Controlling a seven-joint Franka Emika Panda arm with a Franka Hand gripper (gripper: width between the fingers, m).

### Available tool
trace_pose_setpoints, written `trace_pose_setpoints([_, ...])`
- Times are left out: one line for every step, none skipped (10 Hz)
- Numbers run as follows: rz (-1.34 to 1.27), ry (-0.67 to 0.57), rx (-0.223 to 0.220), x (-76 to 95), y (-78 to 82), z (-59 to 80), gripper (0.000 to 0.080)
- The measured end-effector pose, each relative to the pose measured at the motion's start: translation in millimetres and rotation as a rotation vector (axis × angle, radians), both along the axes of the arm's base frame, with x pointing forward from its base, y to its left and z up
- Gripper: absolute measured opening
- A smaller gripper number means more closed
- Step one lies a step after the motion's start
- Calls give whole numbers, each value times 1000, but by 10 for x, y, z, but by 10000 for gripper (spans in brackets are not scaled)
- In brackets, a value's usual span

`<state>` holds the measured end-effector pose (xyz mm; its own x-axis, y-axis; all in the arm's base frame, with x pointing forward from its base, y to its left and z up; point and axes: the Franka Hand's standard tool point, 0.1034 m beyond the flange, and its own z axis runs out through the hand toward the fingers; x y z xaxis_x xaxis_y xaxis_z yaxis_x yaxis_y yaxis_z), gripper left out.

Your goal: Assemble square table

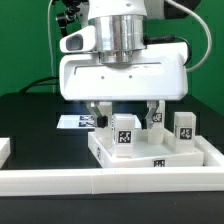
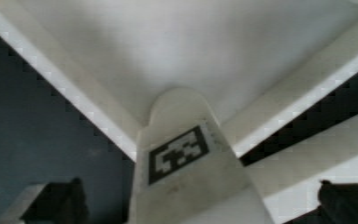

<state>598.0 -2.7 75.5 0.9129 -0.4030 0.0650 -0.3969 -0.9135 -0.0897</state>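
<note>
Tool [image 1: 124, 116] spread wide, straddling an upright leg [image 1: 125, 133] without pinching it; leg stands on the slab [image 1: 150, 155], judged seated so released. Another leg [image 1: 185, 128] stands beside.

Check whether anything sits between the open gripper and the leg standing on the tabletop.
Nothing visible does. The gripper is open directly above the leg, which stands on the square tabletop, with one finger on either side.

Four legs [image 1: 126, 133] stand on the tabletop [image 1: 150, 158].

Bright, soft-focus frames (wrist blurriest)
</note>
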Motion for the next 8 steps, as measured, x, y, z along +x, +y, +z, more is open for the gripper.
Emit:
trace_pose_setpoints([76, -4, -9, 0, 0, 0, 649])
trace_pose_setpoints([132, -6, -18, -1, -4, -1, 649])
trace_pose_setpoints([210, -9, -28, -1, -11, -2, 649])
trace_pose_setpoints([269, -11, -34, -1, -13, -2, 649])
trace_pose_setpoints([300, -11, -41, -3, -13, -5, 649])
trace_pose_setpoints([295, -10, -41, -4, -16, -8, 527])
trace_pose_setpoints([295, -10, -41, -5, -18, -9, 387])
trace_pose_setpoints([282, -9, -40, -5, -18, -11, 287])
